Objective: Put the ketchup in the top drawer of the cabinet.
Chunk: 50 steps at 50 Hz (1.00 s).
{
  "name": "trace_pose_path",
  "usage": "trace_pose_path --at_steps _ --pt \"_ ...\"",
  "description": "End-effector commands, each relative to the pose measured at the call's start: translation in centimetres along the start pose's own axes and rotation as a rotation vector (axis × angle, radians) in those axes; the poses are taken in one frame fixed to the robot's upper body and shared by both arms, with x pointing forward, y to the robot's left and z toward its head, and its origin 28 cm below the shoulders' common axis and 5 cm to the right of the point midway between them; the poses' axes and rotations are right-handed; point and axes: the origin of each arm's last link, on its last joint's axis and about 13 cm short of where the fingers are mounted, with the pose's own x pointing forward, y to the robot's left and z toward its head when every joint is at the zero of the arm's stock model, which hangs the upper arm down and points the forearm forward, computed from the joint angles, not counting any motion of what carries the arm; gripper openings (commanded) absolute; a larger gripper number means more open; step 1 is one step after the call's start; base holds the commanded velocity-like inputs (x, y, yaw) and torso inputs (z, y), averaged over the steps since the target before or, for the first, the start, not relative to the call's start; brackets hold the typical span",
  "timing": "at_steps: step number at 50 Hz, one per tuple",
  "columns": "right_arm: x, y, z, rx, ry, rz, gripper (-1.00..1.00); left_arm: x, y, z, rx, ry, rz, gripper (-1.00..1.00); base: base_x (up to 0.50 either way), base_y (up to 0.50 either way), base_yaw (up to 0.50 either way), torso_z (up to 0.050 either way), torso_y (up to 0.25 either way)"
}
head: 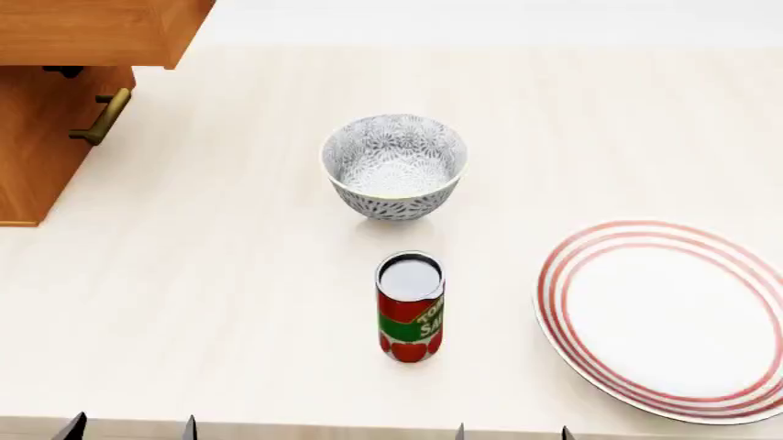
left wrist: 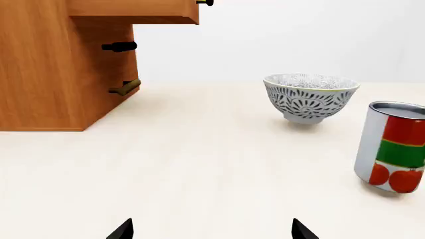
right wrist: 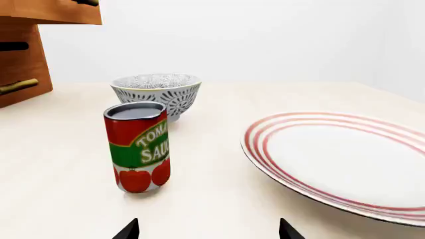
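The ketchup (head: 410, 307), a red can with a green band and silver lid, stands upright on the table in front of the bowl. It also shows in the left wrist view (left wrist: 393, 147) and the right wrist view (right wrist: 137, 146). The cabinet (head: 43, 128) stands at the far left, and its top drawer (head: 92, 32) is pulled out over the lower handle. The drawer also shows in the left wrist view (left wrist: 133, 11). My left gripper (head: 132, 427) and right gripper (head: 512, 431) are open and empty at the table's near edge, apart from the can.
A grey-white patterned bowl (head: 394, 165) stands behind the can. A white plate with red rings (head: 670, 316) lies at the right. The lower drawer's brass handle (head: 104, 116) sticks out from the cabinet front.
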Motion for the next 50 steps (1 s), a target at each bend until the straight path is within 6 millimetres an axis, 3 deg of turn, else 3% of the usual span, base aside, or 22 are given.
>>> trace_pose_path --at_steps 1,15,27,39,50 --pt "0.1 0.0 -0.1 0.0 0.0 0.0 1.0 0.0 0.0 -0.1 0.0 0.0 0.0 1.0 0.0 0.0 0.0 0.0 0.0" --pt "0.0 -0.9 7.1 -0.044 -0.132 -0.029 1.0 -0.6 0.8 7.2 0.016 -0.126 0.019 1.0 0.0 0.0 0.0 0.0 0.0" --pt "-1.7 -0.8 10.9 -0.056 -0.223 -0.019 1.0 -2.6 0.6 11.5 -0.002 -0.227 -0.004 1.0 0.0 0.0 0.0 0.0 0.0" --pt "-2.8 -1.0 13.3 -0.048 -0.299 -0.047 1.0 -4.3 0.9 14.0 -0.011 -0.303 0.006 1.0 0.0 0.0 0.0 0.0 0.0" --pt "-2.7 -1.3 13.5 -0.042 -0.314 -0.049 1.0 -4.4 1.0 14.1 -0.016 -0.308 0.011 1.0 0.35 0.0 0.0 0.0 0.0"
